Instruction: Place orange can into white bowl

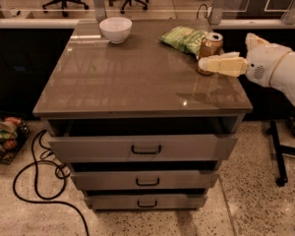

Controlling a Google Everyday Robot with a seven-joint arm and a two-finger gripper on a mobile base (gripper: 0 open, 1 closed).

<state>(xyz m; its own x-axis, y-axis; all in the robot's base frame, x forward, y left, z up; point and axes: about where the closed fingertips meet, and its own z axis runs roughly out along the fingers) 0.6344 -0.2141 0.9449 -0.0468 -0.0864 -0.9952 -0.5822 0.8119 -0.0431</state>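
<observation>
The orange can [210, 47] stands upright near the right edge of the brown cabinet top [137, 77], next to a green snack bag [184, 38]. The white bowl [115, 29] sits empty at the far left of the top, well apart from the can. My gripper [212, 63] reaches in from the right at can height. Its cream-coloured tip lies across the front of the can's lower part and hides some of it. The can rests on the top.
The cabinet has three drawers [146, 149], the upper one slightly open. Cables [37, 181] and a basket of items [5, 136] lie on the floor at the left. Office chairs and a glass partition stand behind.
</observation>
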